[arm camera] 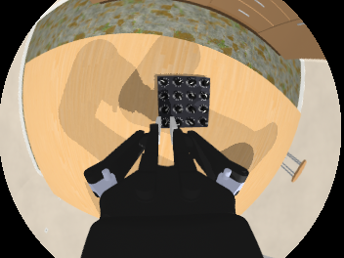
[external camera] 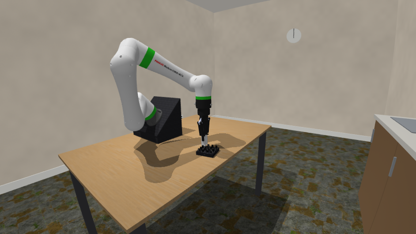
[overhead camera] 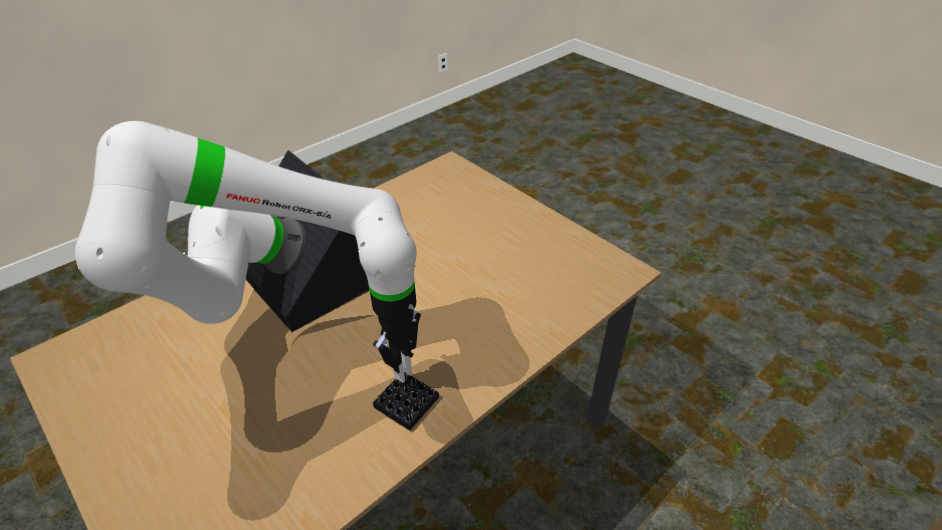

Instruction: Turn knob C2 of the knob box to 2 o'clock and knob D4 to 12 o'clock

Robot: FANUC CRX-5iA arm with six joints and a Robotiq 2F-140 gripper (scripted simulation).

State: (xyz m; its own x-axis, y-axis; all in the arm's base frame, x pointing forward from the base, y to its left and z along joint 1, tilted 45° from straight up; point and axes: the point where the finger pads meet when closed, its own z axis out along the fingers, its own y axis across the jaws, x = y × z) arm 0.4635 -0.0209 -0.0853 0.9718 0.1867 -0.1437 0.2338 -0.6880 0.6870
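Observation:
The black knob box (overhead camera: 409, 402) (external camera: 209, 151) (arm camera: 186, 101) stands flat on the wooden table (overhead camera: 164, 395) (external camera: 116, 180) near its front edge. It carries several small black knobs; their white lines and printed names are too small to read. My gripper (overhead camera: 401, 377) (external camera: 204, 145) (arm camera: 165, 123) points straight down at the box's corner nearest the arm. Its fingertips stand a little apart on either side of the corner knob there, with a narrow gap between them. I cannot tell whether they touch the knob.
The arm's black wedge-shaped base (overhead camera: 316, 276) (external camera: 168, 119) stands on the table behind the box. The table edge runs close past the box on the far side from the arm. A brown cabinet (external camera: 387, 174) stands off to the right.

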